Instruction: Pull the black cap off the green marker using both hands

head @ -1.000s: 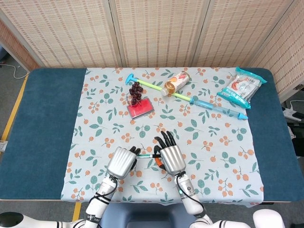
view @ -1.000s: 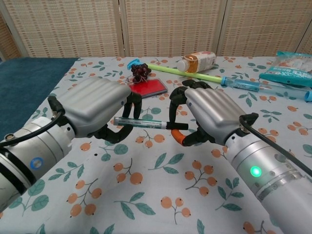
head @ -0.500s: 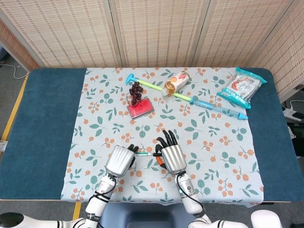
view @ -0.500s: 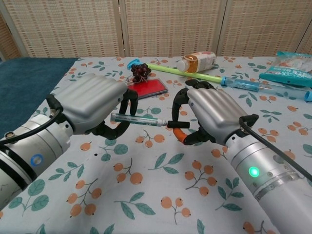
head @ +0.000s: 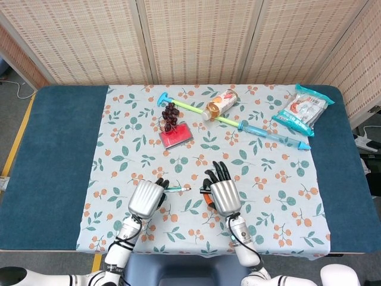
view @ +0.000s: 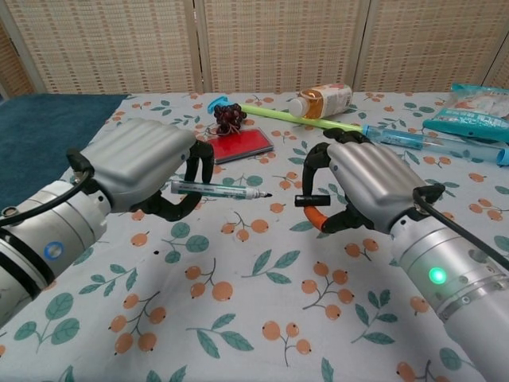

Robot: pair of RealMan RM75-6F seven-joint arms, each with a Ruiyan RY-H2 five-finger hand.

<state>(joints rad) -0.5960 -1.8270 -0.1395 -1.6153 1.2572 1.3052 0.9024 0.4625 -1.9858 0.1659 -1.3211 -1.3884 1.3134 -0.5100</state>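
My left hand (view: 143,167) (head: 146,197) grips the green marker (view: 219,190) (head: 175,189) by its barrel, holding it level above the tablecloth with its bare tip pointing right. My right hand (view: 367,187) (head: 223,193) pinches the black cap (view: 312,199) between thumb and fingers. A gap of open air separates the marker tip from the cap. Both hands hover over the front of the table.
Further back lie a red case (head: 176,136) with a bunch of dark grapes (head: 171,114), a bottle (head: 219,104) on its side, a long green-and-blue stick (head: 238,124) and a snack bag (head: 304,111). The floral cloth (head: 268,179) covers the table's middle.
The cap has come off the marker. My left hand drew the marker leftward and my right hand moved right with the cap, opening a gap between them.
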